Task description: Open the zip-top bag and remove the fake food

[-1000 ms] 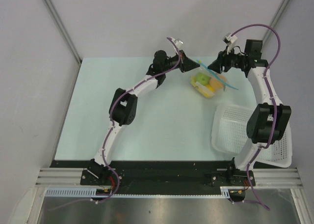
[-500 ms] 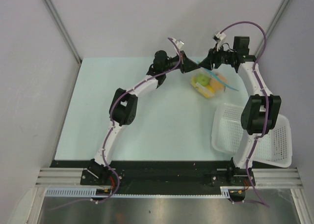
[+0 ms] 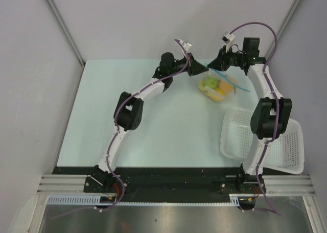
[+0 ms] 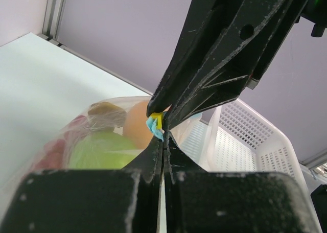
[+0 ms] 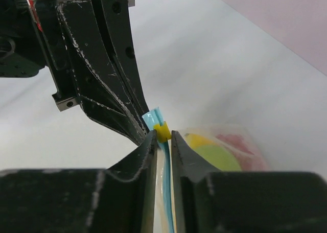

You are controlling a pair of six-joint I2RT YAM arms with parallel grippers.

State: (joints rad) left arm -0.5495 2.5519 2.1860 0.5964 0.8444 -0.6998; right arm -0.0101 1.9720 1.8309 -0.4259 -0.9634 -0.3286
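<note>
The zip-top bag (image 3: 218,88) hangs held up over the far part of the table, with its blue-teal zip strip (image 3: 232,83) on top. The fake food inside shows a green apple (image 3: 209,83), an orange (image 4: 137,124) and yellow and red pieces. My left gripper (image 3: 200,69) is shut on the strip's left end, seen in the left wrist view (image 4: 163,139). My right gripper (image 3: 212,66) is shut on the yellow slider (image 5: 163,131) right beside it, fingertips nearly touching the left gripper's. The strip (image 5: 166,192) runs back between the right fingers.
A white perforated basket (image 3: 240,136) lies tilted at the near right of the table, next to the right arm's lower link. It also shows behind the bag in the left wrist view (image 4: 245,146). Grey walls stand close behind both grippers.
My right gripper has slid left along the zip strip to the left gripper, and the right arm has folded in. The left gripper has stayed in place.
</note>
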